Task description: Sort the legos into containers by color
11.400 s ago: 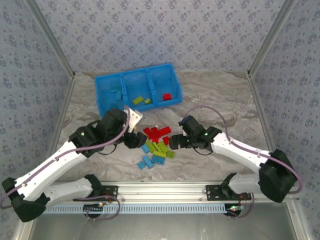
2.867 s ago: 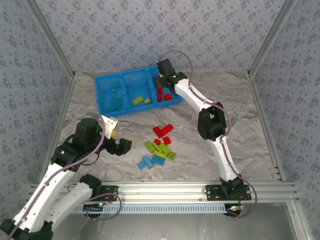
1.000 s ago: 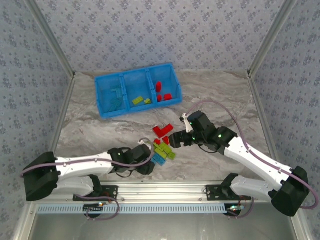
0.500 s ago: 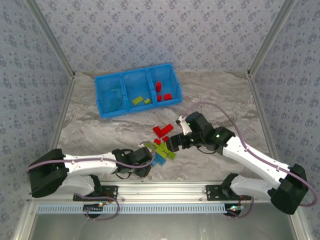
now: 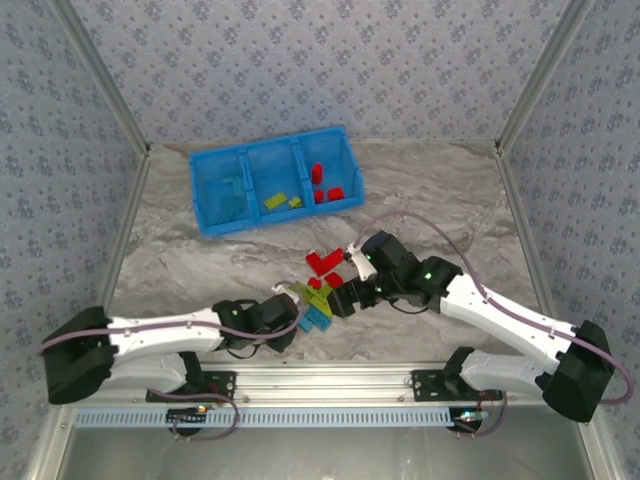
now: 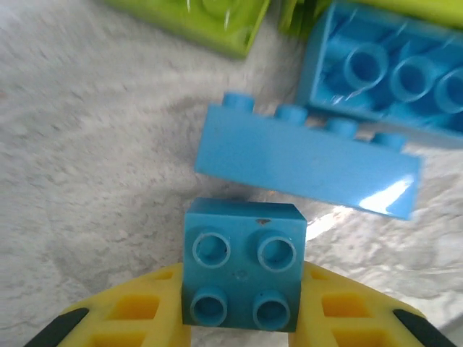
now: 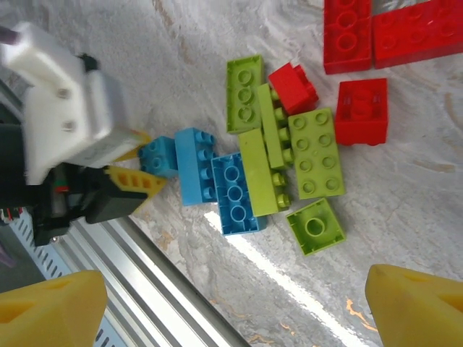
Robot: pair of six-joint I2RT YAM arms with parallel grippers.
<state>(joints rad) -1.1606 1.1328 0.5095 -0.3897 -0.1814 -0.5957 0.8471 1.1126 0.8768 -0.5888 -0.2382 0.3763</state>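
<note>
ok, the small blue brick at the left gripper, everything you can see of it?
The small blue brick is light blue plastic, square, with four hollow round studs on top and a tiny dark speck at its far edge. It sits studs-up on the marbled table, between the left gripper's yellow fingers, which press two opposite sides. A long blue brick lies just beyond; contact unclear.

Patterned grey-blue walls [image 5: 300,60]; marbled, perhaps cloth-covered, tabletop [image 5: 450,190].

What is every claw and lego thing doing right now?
left claw, shut on the small blue lego
small blue lego, gripped on both sides
right claw, open, holding nothing
loose legos, mixed colours, unsorted heap
blue tray, some legos inside, one colour per compartment
</note>
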